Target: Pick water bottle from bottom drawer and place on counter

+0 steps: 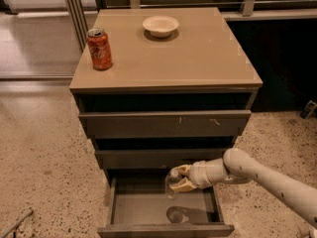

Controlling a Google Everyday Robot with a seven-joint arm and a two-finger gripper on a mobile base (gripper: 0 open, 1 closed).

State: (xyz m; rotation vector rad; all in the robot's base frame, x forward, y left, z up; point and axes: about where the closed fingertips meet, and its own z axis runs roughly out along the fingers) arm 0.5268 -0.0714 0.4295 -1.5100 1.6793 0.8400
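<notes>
The small clear ribbed plastic water bottle (170, 184) is clamped between the two tan fingers (183, 170) of the gripper (178, 178), one finger behind it and one in front. Beneath the fingers, the shallow grey-brown bottom drawer (148, 229) stands pulled out, and the bottle's dark shadow lies on its floor. The bottle appears to be held off that floor. The pale grey arm (267, 180) stretches away to the right of the fingers. Far above them, the glossy tan tabletop (198, 53) carries a red-orange soda can (99, 49) and a shallow cream bowl (160, 26).
</notes>
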